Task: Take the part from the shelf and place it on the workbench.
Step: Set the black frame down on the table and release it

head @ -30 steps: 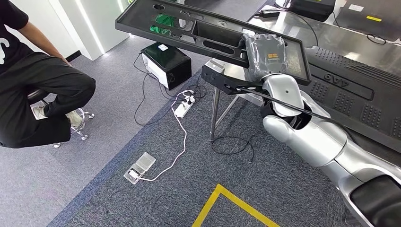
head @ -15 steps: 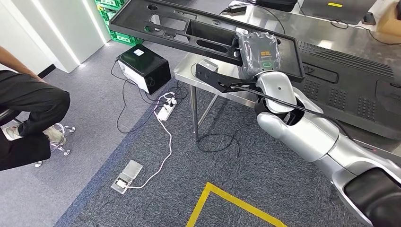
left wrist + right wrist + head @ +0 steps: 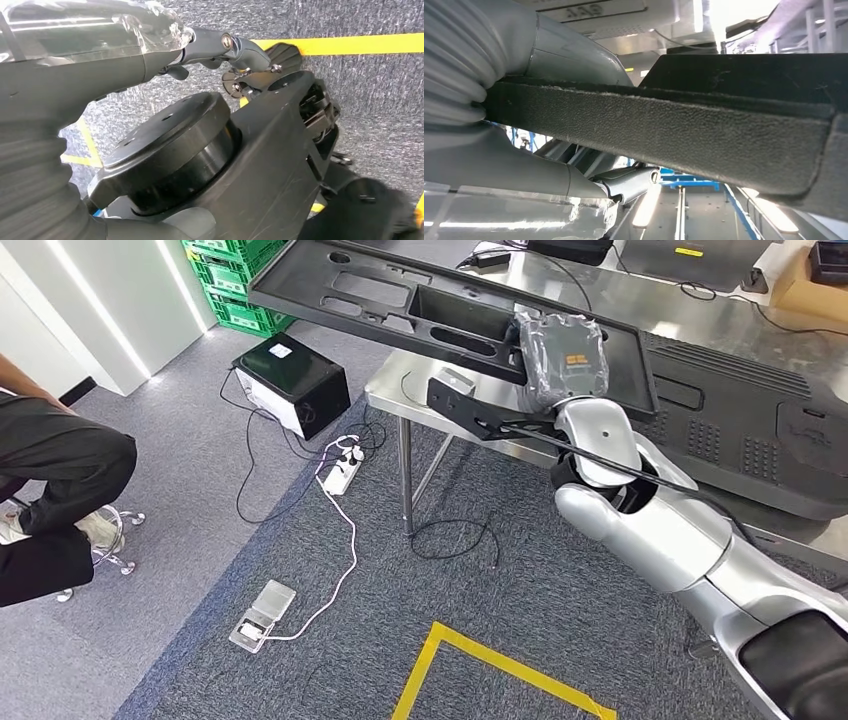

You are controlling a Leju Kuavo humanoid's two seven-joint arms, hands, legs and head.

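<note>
The step in hand was the carry to the bench, with the set-down still to come. In the head view the right hand [image 3: 565,355], under its clear wrap, gripped the near long edge of the part [image 3: 440,315], a long, flat black panel with cut-outs. The part was held up in the air, slanting from the hand out over the floor, its far end well beyond the corner of the steel bench [image 3: 640,300]. The right wrist view showed the grip from close by: the part's rough black edge [image 3: 659,130] ran across the picture, with the grey thumb [image 3: 574,60] lying over it. Another black panel [image 3: 760,430] already lay on the bench just behind the hand. The left hand [image 3: 250,50] hung low over the carpet; it held nothing, and its fingers were apart. A person [image 3: 60,490] sat off to the left, well apart from the part. The next move probably called for swinging the long free end in over the bench, levelling the part, choosing a spot that did not foul the other panel, and lowering it until it rested fully before letting go.
</note>
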